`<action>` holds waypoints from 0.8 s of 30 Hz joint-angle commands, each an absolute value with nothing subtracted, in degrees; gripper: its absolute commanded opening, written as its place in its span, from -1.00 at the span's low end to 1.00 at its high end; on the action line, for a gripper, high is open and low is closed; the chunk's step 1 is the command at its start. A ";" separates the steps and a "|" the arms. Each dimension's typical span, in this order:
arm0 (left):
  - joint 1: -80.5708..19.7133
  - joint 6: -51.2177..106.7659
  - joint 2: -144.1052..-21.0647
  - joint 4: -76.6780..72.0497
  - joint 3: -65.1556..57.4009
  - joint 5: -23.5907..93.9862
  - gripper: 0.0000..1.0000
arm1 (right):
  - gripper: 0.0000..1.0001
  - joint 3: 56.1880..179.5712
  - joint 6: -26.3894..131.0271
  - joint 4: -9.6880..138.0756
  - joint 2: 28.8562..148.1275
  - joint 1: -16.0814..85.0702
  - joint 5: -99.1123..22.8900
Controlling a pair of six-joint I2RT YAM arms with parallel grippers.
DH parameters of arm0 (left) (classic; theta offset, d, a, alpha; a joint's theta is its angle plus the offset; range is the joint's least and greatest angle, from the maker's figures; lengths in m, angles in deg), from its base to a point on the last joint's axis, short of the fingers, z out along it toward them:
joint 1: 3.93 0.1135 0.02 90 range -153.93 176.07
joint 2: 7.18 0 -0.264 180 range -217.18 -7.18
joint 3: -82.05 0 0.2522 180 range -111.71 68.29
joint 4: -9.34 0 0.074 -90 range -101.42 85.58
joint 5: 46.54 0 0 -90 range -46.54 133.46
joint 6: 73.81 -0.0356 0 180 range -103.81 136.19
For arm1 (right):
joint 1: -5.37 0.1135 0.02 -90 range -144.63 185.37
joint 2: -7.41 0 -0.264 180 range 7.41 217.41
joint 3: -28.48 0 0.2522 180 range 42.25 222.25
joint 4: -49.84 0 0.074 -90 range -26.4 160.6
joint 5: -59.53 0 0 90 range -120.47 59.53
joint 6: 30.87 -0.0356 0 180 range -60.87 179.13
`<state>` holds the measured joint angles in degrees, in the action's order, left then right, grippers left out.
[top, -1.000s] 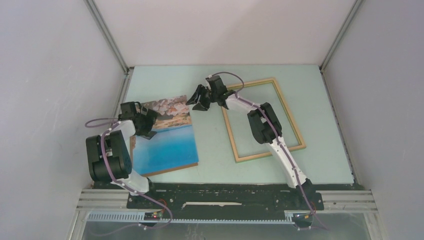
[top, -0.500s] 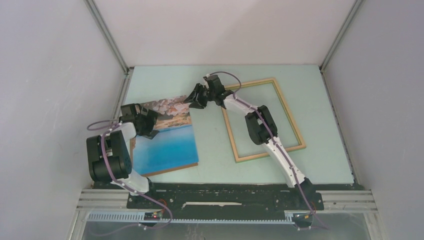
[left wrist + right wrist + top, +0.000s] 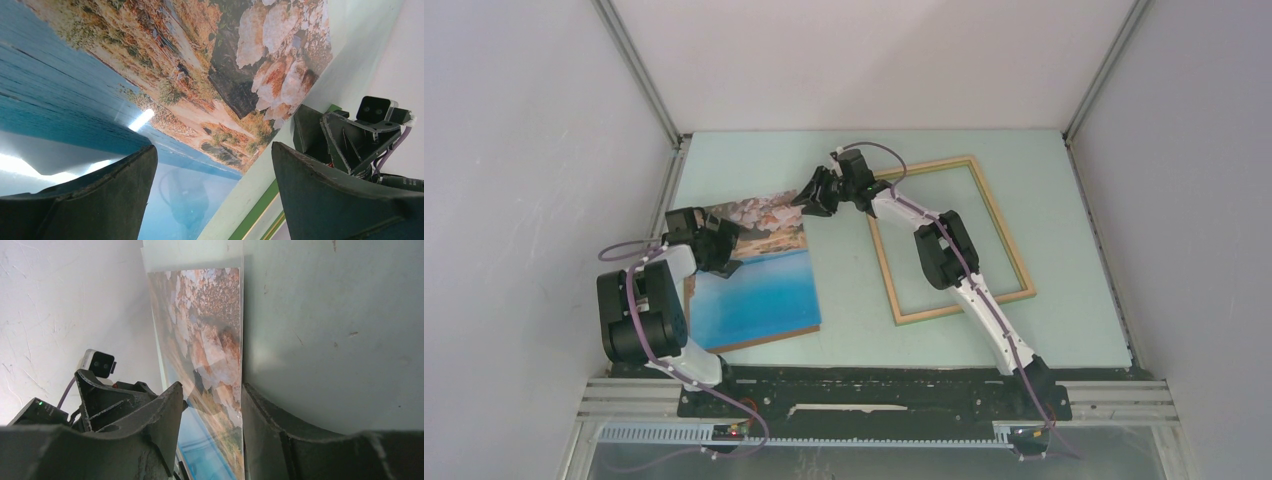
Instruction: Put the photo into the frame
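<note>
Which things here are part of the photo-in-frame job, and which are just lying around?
Job: photo, picture side up; frame, flat to its right; left gripper, open above the photo; right gripper, open at the photo's far corner.
Lying about: no loose extras in view, just the table and white walls.

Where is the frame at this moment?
In the top view, the frame lies flat on the right half of the table, right of the photo and apart from it.

The photo (image 3: 764,285) blocks the way just ahead of the right gripper (image 3: 812,205); beside that gripper, bare table (image 3: 849,280) lies open up to the frame (image 3: 964,306).
</note>
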<state>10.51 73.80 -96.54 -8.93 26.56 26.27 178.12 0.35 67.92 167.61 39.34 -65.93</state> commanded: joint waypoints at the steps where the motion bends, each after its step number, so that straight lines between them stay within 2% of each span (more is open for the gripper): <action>1: 10.67 72.62 -98.94 -12.56 28.48 29.16 0.91 | 0.08 177.65 3.75 66.05 163.17 39.53 -65.90; 10: 10.71 72.44 -98.72 -12.63 28.39 29.15 0.90 | 0.08 172.44 5.13 64.13 159.48 39.21 -65.14; 24: 10.64 67.72 -95.81 -13.22 24.89 27.92 0.90 | 0.08 172.93 2.63 60.08 160.58 39.14 -65.96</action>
<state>10.51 73.30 -96.43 -9.02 26.49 26.16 172.37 3.47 62.91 164.60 39.34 -65.65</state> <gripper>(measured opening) 0.949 0.541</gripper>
